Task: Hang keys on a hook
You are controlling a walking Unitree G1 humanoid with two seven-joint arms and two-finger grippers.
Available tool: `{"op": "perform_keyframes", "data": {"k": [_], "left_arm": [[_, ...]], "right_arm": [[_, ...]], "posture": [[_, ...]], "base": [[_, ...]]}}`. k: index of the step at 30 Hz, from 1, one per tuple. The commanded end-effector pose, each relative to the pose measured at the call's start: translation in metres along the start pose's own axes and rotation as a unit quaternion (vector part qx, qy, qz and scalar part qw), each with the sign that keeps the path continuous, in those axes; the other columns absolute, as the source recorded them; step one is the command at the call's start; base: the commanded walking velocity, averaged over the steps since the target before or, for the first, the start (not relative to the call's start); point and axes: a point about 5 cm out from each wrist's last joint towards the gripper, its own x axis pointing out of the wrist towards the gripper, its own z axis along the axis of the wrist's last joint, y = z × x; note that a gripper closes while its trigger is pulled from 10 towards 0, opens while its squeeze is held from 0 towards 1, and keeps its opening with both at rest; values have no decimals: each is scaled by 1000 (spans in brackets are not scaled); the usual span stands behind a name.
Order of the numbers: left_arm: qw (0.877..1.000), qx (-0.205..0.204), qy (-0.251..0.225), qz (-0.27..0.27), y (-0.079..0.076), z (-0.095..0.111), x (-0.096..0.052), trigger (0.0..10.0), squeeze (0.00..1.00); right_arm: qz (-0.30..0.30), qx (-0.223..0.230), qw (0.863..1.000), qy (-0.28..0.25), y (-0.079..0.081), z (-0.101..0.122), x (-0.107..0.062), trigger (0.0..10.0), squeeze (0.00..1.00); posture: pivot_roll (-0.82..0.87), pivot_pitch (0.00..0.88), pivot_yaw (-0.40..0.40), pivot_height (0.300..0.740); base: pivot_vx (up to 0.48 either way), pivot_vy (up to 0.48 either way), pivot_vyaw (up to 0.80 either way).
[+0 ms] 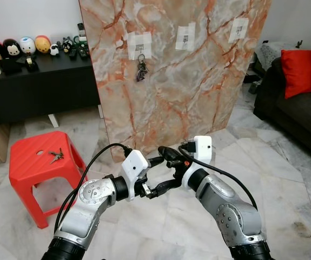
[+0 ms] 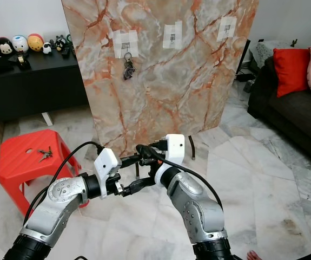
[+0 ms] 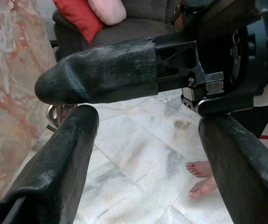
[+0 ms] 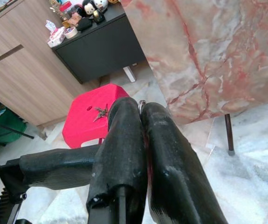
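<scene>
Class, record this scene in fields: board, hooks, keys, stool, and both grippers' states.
Board: upright orange-veined marble panel
Hooks: three taped hooks; leftmost carries hanging dark key bunch
Stool: red plastic stool, loose keys on top
Right gripper: jaws shut on small metal key ring
Left gripper: jaws open, close beside right gripper

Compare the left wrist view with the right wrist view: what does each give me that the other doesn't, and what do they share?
Left wrist view: the left gripper open, the dark sofa with a red cushion, and a person's bare feet.
Right wrist view: the right gripper shut on a key ring, the red stool with keys lying on it, and the black cabinet.
Both: the marble panel, the tiled floor, and the other gripper's finger crossing in front.
</scene>
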Motion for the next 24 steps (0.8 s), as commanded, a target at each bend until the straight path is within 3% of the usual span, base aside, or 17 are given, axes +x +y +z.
{"op": "perform_keyframes", "data": {"k": [1, 6, 14, 24], "left_arm": [[1000, 10, -13, -17, -4, 9, 5, 10000, 0], [1000, 13, -8, 1, -2, 7, 7, 10000, 0], [999, 19, 29, 40, 13, -5, -11, 10000, 0], [997, 19, 25, 77, 23, -5, -16, 10000, 0]], "right_arm": [[13, -1, 1000, -9, 6, 6, -2, 10000, 0], [14, 1, 1000, -5, 7, 6, -3, 10000, 0], [3, -2, 1000, -3, 4, 7, -4, 10000, 0], [5, -3, 1000, 3, 6, 6, -4, 10000, 0]], "posture": [[83, 23, -49, 740], [82, 25, -50, 740], [81, 28, -51, 740], [81, 29, -55, 740]], "base": [[0, 0, 0], [0, 0, 0], [0, 0, 0], [0, 0, 0]]}}
